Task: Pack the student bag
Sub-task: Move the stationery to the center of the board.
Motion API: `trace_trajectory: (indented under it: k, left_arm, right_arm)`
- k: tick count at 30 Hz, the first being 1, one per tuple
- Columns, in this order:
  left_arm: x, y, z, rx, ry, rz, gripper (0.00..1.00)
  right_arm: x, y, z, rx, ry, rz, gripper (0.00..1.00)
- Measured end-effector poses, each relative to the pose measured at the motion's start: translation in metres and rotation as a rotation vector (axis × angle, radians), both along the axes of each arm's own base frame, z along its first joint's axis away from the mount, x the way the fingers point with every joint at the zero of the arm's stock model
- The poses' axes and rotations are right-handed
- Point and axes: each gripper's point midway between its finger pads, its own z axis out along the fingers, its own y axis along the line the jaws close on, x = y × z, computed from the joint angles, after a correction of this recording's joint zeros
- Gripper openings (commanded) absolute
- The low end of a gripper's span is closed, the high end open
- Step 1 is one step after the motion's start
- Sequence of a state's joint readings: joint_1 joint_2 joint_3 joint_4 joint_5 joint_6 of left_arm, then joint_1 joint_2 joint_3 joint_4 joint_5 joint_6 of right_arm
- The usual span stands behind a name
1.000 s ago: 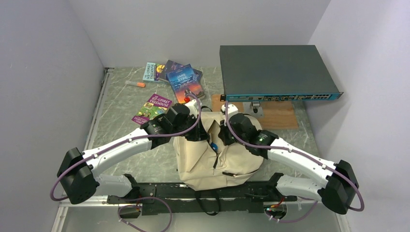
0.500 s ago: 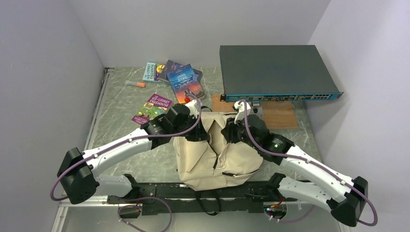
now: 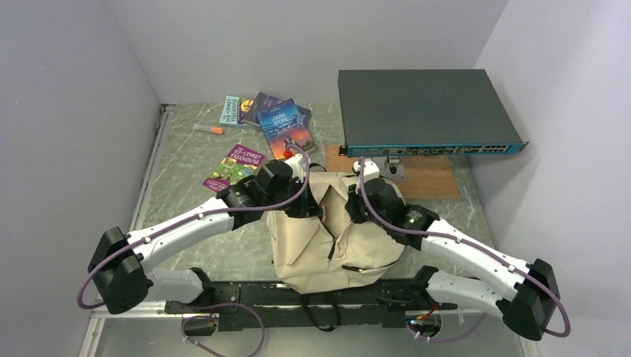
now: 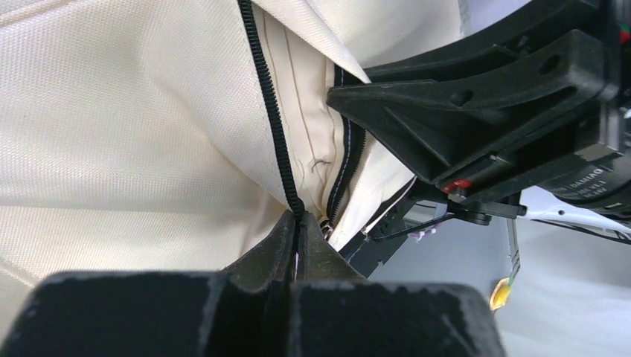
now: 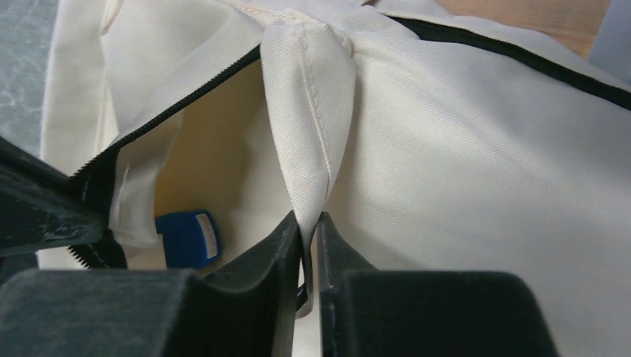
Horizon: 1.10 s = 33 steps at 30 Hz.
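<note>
The cream-beige soft fabric backpack lies on the grey-green marbled desk, near the front edge and between the two white arms, with its lower end against the black mounting rail and its open top towards the far side. The left fingers are pressed together on the bag's left edge, clamped right at the line of the black zipper teeth, which run up and away from the tips. The right fingers are likewise pinched shut, gripping a stitched fold of cream fabric that stands up between them on the right side of the mouth. Between the two grips the mouth gapes, and the right wrist view looks into the pale lining, where a small blue rounded object lies deep inside. Just beyond the bag's top lies a flat wooden board, and over its far part sits a wide dark-grey equipment box with a blue front strip. To the left of the box, on the far part of the desk, several paperbacks lie scattered: a purple-and-green book nearest the left arm, a blue book with a dark cover picture beyond it, and a teal book overlapping a dark one, with an orange-tipped marker lying apart to their left.
</note>
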<state>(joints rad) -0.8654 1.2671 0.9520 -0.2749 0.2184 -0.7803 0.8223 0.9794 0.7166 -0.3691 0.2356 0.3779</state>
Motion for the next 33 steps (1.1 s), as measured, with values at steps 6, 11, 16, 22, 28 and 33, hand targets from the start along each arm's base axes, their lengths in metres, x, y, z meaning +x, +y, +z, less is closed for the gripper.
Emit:
trace_trajectory:
  k: [6, 11, 16, 22, 28, 33]
  left_arm:
    - [0.003, 0.015, -0.01, 0.066, 0.0, 0.021, 0.66]
    - [0.035, 0.061, 0.006, 0.073, -0.036, 0.181, 0.9]
    - [0.076, 0.133, 0.041, 0.024, -0.137, 0.474, 1.0]
    - [0.127, 0.218, 0.034, 0.062, -0.116, 0.883, 1.0]
    - [0.186, 0.309, -0.023, 0.082, 0.079, 1.267, 0.99]
    - [0.246, 0.357, -0.071, -0.02, 0.143, 1.4, 0.96]
  right_arm:
    - [-0.005, 0.004, 0.004, 0.066, -0.035, 0.032, 0.0]
    - [-0.01, 0.002, 0.004, 0.097, -0.052, 0.043, 0.0]
    - [-0.011, 0.005, 0.004, 0.109, -0.055, 0.054, 0.0]
    - [-0.011, 0.007, 0.002, 0.117, -0.055, 0.066, 0.0]
    - [-0.014, 0.005, 0.003, 0.131, -0.063, 0.071, 0.0]
    - [-0.018, 0.004, 0.004, 0.148, -0.067, 0.078, 0.0]
